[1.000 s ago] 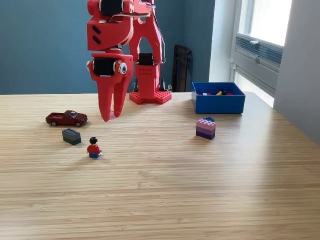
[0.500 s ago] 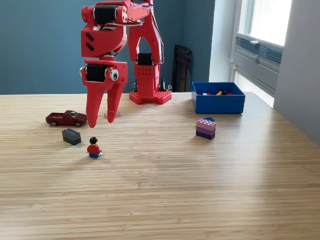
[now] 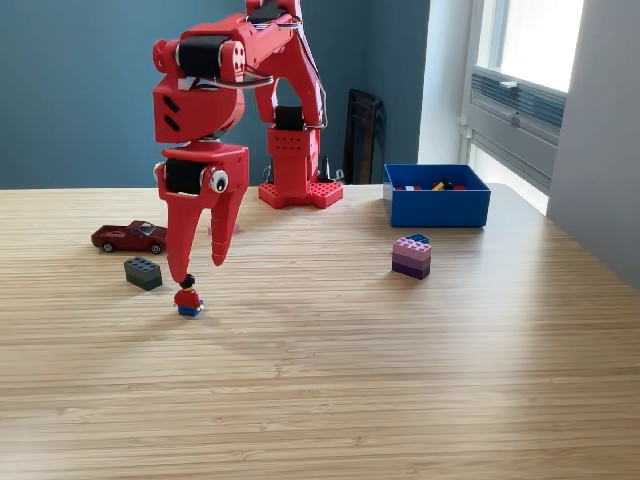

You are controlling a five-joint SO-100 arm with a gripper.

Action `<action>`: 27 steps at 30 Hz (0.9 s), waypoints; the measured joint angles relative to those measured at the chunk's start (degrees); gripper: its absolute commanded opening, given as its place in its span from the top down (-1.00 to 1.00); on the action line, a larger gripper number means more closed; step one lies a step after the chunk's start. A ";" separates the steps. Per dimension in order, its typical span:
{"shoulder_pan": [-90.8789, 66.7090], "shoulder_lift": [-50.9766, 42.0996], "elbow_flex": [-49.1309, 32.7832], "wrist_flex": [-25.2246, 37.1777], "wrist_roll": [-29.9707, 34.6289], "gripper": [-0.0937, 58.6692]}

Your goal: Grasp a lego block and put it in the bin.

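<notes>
My red gripper hangs open, fingers pointing down, just above and behind a small lego figure with a red top and black hair. One fingertip ends right at the figure's head. A dark grey lego block lies to the exterior view's left of the figure. A stack of pink and purple lego blocks stands toward the right. The blue bin sits at the back right with some pieces inside. Nothing is between my fingers.
A dark red toy car is parked behind the grey block at the left. The arm's red base stands at the back middle of the wooden table. A window and wall lie to the right.
My gripper has moved down and to the exterior view's left, toward the figure, and its fingers have spread a little. The objects on the table have not moved.
</notes>
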 measured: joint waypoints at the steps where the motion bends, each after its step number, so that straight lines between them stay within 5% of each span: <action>1: 0.35 -1.05 -1.23 0.97 0.00 0.11; 27: 2.11 -13.10 -12.83 2.55 -3.87 0.38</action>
